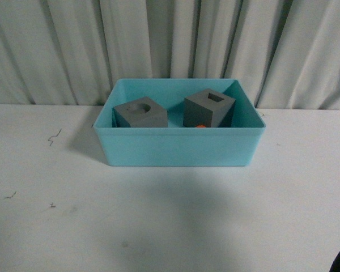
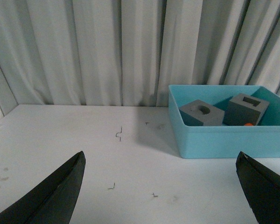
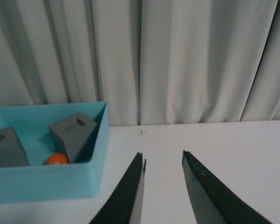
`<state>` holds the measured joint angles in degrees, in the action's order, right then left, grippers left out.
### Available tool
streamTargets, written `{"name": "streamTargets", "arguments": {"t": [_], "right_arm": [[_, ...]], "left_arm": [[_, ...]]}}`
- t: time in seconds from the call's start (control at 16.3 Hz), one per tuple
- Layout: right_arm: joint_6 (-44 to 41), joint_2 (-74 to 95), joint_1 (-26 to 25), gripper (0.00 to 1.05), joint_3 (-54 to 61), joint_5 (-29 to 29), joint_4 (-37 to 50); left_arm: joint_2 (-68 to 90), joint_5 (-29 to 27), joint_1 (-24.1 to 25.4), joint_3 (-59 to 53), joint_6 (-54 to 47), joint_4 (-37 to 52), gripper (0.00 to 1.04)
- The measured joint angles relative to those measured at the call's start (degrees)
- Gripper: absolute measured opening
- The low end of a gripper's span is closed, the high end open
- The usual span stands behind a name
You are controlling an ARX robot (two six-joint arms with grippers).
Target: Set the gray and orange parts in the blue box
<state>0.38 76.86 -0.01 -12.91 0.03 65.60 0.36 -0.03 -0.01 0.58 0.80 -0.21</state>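
Front view: the blue box [image 1: 178, 148] is sitting on the white table [image 1: 158, 221] at the centre of the frame, backed by a pale curtain [image 1: 56, 51]. Inside it, the gray cube with the round recess [image 1: 140, 113] is lying at the 9 o'clock side and the gray cube with the rectangular recess [image 1: 209, 107] is standing tilted at the 3 o'clock side; the two are apart. The orange cylinder [image 1: 200, 126] is showing only as a sliver over the box's near wall, just at the foot of the rectangular-recess cube. Neither gripper is showing here. Left wrist view: the left gripper [image 2: 161, 186] is hanging over bare table with its fingers spread wide and nothing between them; the box [image 2: 224, 140] is lying well away at about 2 o'clock, with both cubes [image 2: 201, 114] [image 2: 246, 108] and a speck of orange [image 2: 248, 124] inside. Right wrist view: the right gripper [image 3: 163, 161] is holding its fingers parted by a narrow gap, empty, above the table; the box [image 3: 46, 179] is sitting near at 9 o'clock, the orange cylinder [image 3: 57, 159] resting against the rectangular-recess cube [image 3: 77, 133], the other cube [image 3: 4, 147] beside them.
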Motion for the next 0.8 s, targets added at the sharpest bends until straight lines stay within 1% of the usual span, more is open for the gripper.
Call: {"name": "streamTargets", "arguments": {"t": [0.06, 0.18, 0.31, 0.37, 0.49, 0.55, 0.8], "right_arm": [[0.00, -2.45, 0.00, 0.23, 2.34, 0.00, -2.01], [-0.31, -7.54, 0.00, 0.02, 5.70, 0.00, -5.44], [-0.22, -14.36, 0.00, 0.02, 7.41, 0.00, -8.72], [-0.20, -19.91, 0.00, 0.02, 9.51, 0.00, -13.49], [-0.22, -37.51, 0.00, 0.02, 12.17, 0.00, -27.63], [-0.22, -42.03, 0.00, 0.02, 12.20, 0.00, -31.54], [-0.20, -45.42, 0.00, 0.02, 12.22, 0.00, -34.71]], "left_arm": [[0.00, 0.00, 0.00, 0.00, 0.00, 0.00, 0.98], [0.00, 0.00, 0.00, 0.00, 0.00, 0.00, 0.98], [0.00, 0.00, 0.00, 0.00, 0.00, 0.00, 0.98], [0.00, 0.00, 0.00, 0.00, 0.00, 0.00, 0.98], [0.00, 0.00, 0.00, 0.00, 0.00, 0.00, 0.98], [0.00, 0.00, 0.00, 0.00, 0.00, 0.00, 0.98], [0.00, 0.00, 0.00, 0.00, 0.00, 0.00, 0.98]]}}
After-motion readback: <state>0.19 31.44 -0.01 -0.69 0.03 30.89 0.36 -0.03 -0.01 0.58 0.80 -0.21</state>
